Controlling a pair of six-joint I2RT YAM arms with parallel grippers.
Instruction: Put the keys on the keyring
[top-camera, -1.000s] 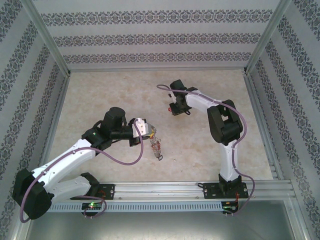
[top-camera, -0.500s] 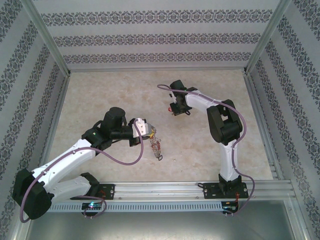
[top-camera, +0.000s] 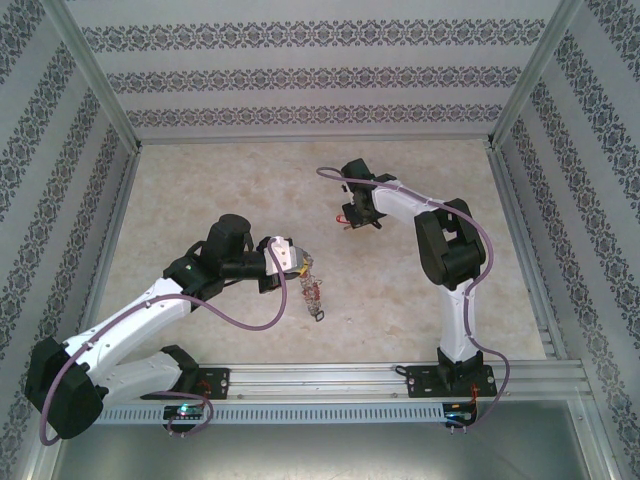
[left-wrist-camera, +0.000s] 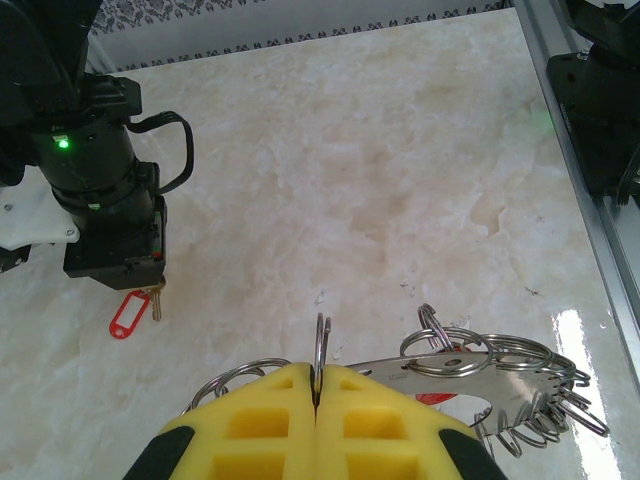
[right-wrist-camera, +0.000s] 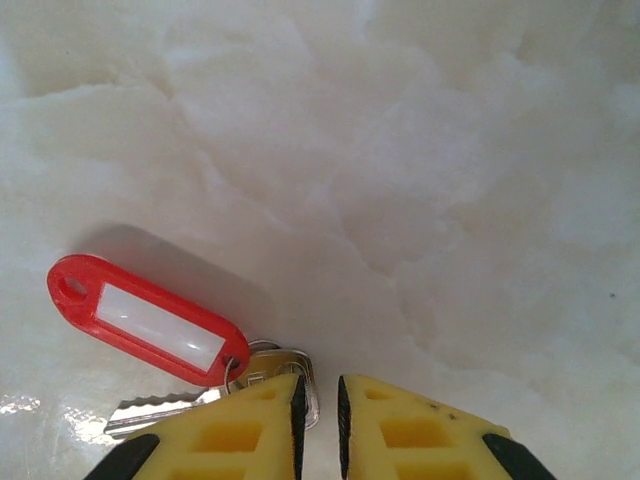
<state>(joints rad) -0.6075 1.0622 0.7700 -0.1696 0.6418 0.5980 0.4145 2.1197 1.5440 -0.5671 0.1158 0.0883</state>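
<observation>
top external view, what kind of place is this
Probably a purpose-built robot test cell: a marble-look beige tabletop boxed in by patterned wallpaper panels on silver aluminium frame posts, with two white-and-black robot arms bolted to a metal rail at the near edge.

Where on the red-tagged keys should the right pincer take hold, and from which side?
Pinch the keys at their heads, beside the small ring, coming straight down with the right pincer astride them. They lie flat on the marble-look table, with the red tag splayed away. The stacked heads probably offer the thickest edge.
</observation>
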